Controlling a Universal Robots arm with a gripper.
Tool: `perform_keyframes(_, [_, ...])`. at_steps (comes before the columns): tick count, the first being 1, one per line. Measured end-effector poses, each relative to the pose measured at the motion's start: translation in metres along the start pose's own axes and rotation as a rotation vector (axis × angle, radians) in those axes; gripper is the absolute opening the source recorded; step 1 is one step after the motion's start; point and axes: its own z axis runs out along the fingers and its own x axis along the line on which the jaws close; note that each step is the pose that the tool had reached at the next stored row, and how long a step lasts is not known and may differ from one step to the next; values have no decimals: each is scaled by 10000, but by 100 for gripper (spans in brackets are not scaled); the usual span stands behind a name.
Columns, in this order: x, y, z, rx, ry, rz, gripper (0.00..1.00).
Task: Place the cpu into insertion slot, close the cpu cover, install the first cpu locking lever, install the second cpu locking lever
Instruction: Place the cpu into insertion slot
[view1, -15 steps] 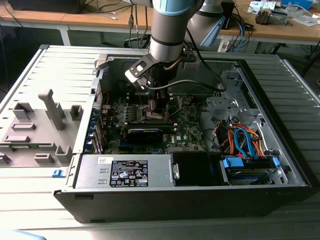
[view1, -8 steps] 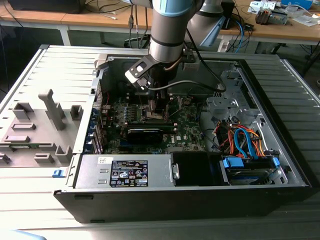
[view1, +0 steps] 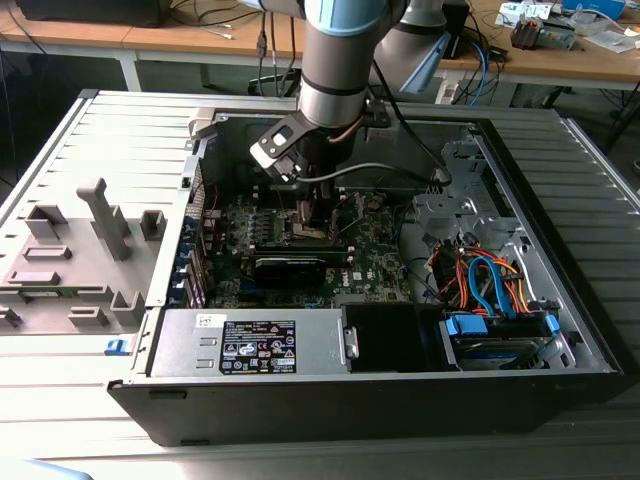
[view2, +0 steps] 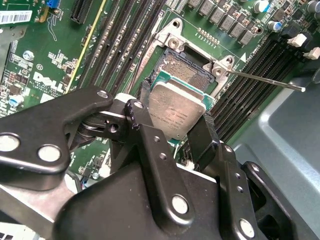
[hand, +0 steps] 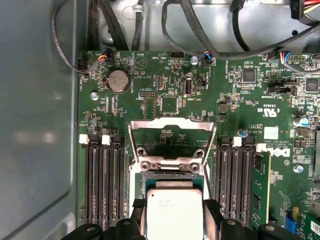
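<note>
The cpu (view2: 176, 107) (hand: 174, 212) is gripped at two opposite edges by the pincer (view2: 172, 120) (hand: 174, 222), whose black fingers (view2: 200, 137) are clenched on it. The chip's silvery top is turned toward the cameras. In both wrist views it is held directly over the insertion slot (view2: 186, 67) (hand: 167, 178), and part of the slot's dark pin field is left uncovered beyond the chip's far edge. Whether the chip is touching the slot cannot be told.

The cpu cover (hand: 171, 124) is swung open and stands up at the hinge side of the slot, with green circuit board (hand: 150, 65) seen through its square cut-out. A locking lever (hand: 131, 146) is seen along one side of the raised cover and a second lever (hand: 212, 146) along the opposite side. Rows of black memory slots (hand: 102, 180) are set on both sides of the insertion slot, and a coin battery (hand: 118, 80) is seated farther out on the board.

In the exterior view the arm (view1: 335, 60) is lowered almost vertically from above into an open computer case (view1: 560, 330). Its wrist is kept straight and the pincer (view1: 312, 212) is pointed down at the middle of the board. The case is laid on its side on a grey ribbed desk (view1: 60, 140). A power supply (view1: 250, 345) is set along the case's near wall, and a bundle of blue and orange cables (view1: 485, 275) is gathered toward the exterior view's right.
</note>
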Motion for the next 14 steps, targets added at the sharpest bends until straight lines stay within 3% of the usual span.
perform_keyframes(10, [-3, -25, 44, -1, -4, -11, 55])
perform_keyframes(14, [-5, -26, 67, 3, -66, -8, 55])
